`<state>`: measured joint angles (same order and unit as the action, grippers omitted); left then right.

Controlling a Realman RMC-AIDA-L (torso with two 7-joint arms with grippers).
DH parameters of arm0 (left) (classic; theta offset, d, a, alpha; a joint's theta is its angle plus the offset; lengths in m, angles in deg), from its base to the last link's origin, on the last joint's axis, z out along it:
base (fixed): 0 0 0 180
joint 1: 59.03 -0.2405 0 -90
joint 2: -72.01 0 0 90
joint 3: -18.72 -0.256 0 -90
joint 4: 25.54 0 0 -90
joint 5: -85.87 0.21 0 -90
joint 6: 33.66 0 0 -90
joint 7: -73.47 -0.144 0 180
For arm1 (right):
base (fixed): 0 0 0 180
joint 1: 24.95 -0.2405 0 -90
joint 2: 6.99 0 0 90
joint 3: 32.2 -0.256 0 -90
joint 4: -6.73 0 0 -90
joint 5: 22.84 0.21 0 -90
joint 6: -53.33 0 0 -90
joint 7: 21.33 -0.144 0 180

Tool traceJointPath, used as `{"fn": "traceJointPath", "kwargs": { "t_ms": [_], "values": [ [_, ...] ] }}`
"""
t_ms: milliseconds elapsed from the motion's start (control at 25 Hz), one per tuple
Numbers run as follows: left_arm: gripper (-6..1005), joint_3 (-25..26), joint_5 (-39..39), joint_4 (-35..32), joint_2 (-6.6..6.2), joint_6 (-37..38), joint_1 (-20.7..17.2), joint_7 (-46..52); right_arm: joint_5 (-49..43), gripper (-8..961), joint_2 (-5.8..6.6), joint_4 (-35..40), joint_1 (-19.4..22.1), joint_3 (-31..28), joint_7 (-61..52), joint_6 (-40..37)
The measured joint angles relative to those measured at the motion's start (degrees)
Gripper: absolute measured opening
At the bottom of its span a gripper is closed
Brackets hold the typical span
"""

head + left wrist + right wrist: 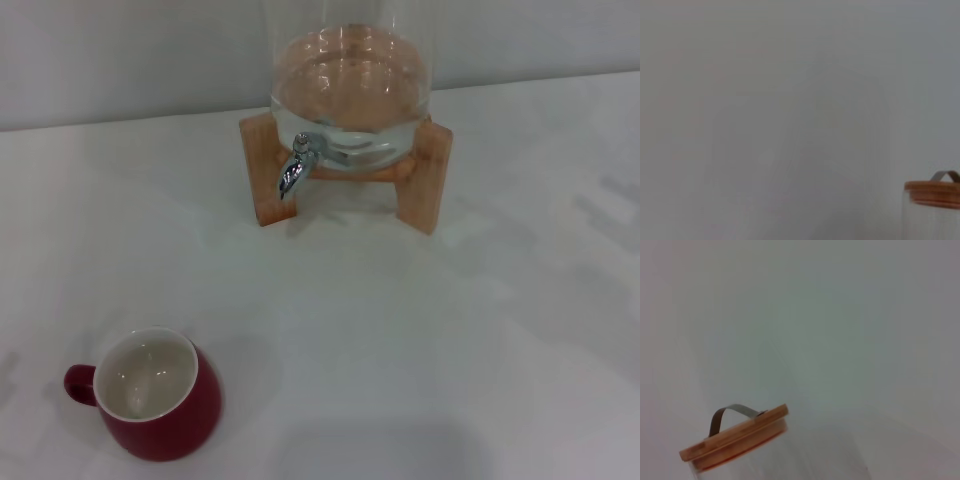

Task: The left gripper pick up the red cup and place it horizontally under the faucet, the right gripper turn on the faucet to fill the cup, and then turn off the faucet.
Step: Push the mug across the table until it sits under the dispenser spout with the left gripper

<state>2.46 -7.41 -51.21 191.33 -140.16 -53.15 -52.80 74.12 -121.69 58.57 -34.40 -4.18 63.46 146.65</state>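
Note:
The red cup point(160, 393) stands upright on the white table at the near left, white inside up and its loop handle pointing left. The chrome faucet point(296, 166) juts from the front of the clear glass dispenser point(352, 95) at the back centre, spout curving down. Nothing sits under the spout. Neither gripper shows in any view. The wrist views show only the dispenser's wooden lid with a metal handle, in the left wrist view point(935, 191) and in the right wrist view point(735, 437), against a plain wall.
The dispenser rests on a light wooden stand point(425, 175) with legs either side of the faucet. The white table point(400, 330) stretches between cup and stand. A pale wall rises behind.

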Motion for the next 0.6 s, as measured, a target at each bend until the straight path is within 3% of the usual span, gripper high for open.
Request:
{"fn": "traceJointPath", "kwargs": {
  "t_ms": [160, 400, 600],
  "values": [
    [841, 0.0, 0.1, 1.2, -0.12, 0.6, 0.1, -0.4, -0.1, 658, 0.00, 0.0, 0.0, 0.0, 0.0, -0.1],
    [842, 0.1, 0.2, 0.5, -0.40, 1.3, 0.7, 6.9, -0.1, 659, 0.00, 0.0, -0.1, 0.1, 0.0, -0.2],
    [841, 0.0, 5.6, -2.2, -0.35, 4.7, 2.4, 11.5, -0.1, 659, 0.00, 0.0, -0.2, 0.1, 0.0, -0.5]
  ]
}}
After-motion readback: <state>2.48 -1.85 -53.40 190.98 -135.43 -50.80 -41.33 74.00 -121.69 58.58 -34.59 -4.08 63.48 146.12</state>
